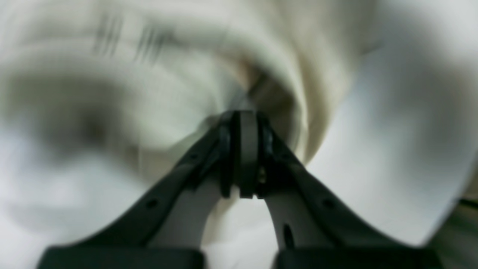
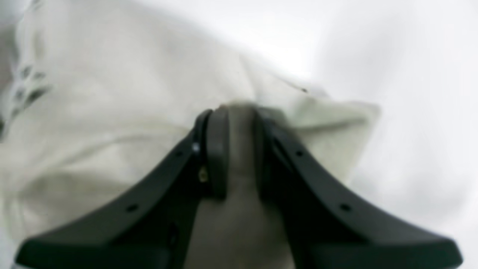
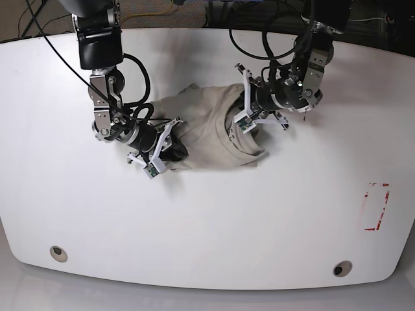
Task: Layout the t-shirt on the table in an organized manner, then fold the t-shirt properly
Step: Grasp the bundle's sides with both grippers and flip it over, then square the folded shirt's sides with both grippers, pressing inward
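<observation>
So I'm parked over a big glossy white table [image 3: 207,220] with rounded edges, and it fills nearly the whole overhead shot. There are two little round grey holes near the front edge, one at the left [image 3: 58,253] and one at the right [image 3: 342,268], and a red dashed rectangle [image 3: 377,207] out on the right side. Past the far edge there's a strip of dark floor with some cables [image 3: 175,8] lying around. That's all I get of the room.

The t-shirt [image 3: 211,133] is a plain beige thing, bunched up and wrinkly, sitting a bit above the middle of the table between my two arms. It isn't laid out flat at all, more of a crumpled heap with the collar area turned toward the arm at the right of the overhead shot.

My left gripper [image 1: 244,149] is at that end of the shirt. Its pads are pressed right together, and the wrist shot is badly smeared. Cloth swirls just past the tips, but I honestly can't tell whether any of it is pinched between them.

My right gripper [image 2: 237,144] is at the other end, and here it's clear: the jaws stand a little apart with a fold of the beige fabric clamped between them, cloth running straight down the gap.
</observation>
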